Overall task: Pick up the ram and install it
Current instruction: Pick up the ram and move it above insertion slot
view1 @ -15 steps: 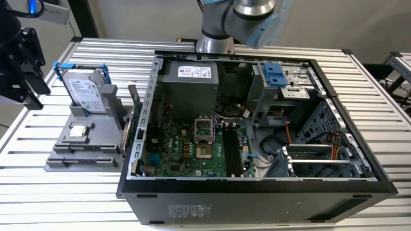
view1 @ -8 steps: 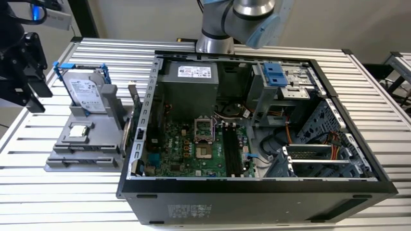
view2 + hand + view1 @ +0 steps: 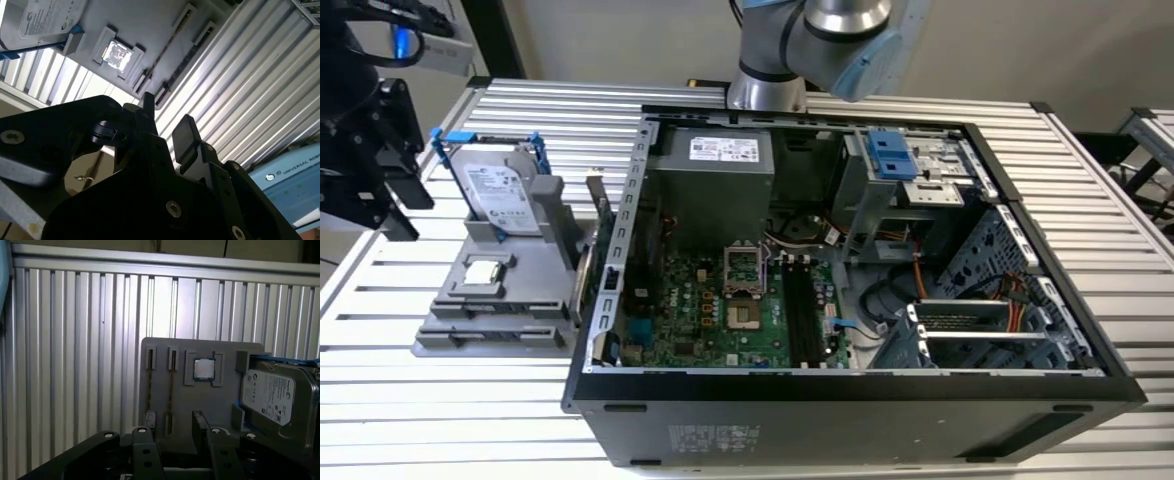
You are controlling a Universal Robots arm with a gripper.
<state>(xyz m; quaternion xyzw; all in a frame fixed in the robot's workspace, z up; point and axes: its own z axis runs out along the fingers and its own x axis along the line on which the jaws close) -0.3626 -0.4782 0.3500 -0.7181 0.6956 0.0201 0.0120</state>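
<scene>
Bench (image 3: 520, 110) carries the open computer case (image 3: 854, 395). In the exterior view the grey holder (image 3: 454, 300) sits at the case's 9 o'clock, just beside its wall. Hard drive (image 3: 500, 190) stands at the holder's 12 o'clock end, with the processor chip (image 3: 483, 270) near the holder's middle

Progress, my read: nothing done yet. Ram (image 3: 171, 390) is on edge in a holder slot, with what looks like a second stick in the slot beside it. The black board slots (image 3: 801, 315) in the case look empty, so pick, carry and seat are all left. Gripper (image 3: 172, 432) is off the holder, at its 10 o'clock in the exterior view. Fingers (image 3: 142, 440) are spread with nothing between them, clear of the ram

Views: the exterior view gives the case and the target slots. The first wrist view gives the ram slots face-on past the fingers. The second wrist view gives the finger gap from a low angle
</scene>
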